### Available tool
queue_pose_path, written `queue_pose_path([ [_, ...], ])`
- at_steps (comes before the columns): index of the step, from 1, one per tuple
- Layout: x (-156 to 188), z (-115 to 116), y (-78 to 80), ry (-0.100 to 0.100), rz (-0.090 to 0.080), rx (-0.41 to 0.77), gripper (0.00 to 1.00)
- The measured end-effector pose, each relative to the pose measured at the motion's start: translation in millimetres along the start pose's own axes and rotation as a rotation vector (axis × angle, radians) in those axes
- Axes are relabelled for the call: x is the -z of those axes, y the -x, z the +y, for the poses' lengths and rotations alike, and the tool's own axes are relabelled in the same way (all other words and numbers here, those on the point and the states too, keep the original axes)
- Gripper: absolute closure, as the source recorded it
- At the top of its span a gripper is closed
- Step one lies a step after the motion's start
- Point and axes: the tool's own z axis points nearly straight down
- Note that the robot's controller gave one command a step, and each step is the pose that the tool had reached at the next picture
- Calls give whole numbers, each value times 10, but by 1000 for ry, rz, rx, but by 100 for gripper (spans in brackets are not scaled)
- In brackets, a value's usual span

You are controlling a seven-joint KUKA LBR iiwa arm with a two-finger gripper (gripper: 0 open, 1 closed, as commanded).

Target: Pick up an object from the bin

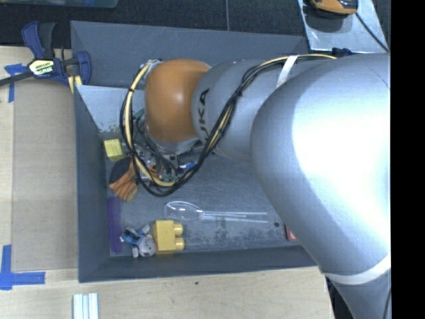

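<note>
My gripper (161, 161) hangs low over the left half of the bin, under the wrist's cover and cables. Just left of it lies a small yellow cube (113, 149). Below that is an orange ribbed piece (124, 184), close to the gripper's lower left side. A clear plastic spoon (199, 211) lies on the bin floor below the gripper, with its bowl to the left.
A yellow block with two round studs (170, 236) and a small blue and white toy (137, 240) sit by the front wall. A purple strip (114, 223) runs along the left wall. A small red thing (290, 233) peeks out beside the arm, which covers the bin's right half.
</note>
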Motion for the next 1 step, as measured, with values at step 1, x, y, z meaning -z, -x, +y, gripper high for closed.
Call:
queue_pose_path([
  [1, 102, -4, -5, -1, 1, 1, 100],
])
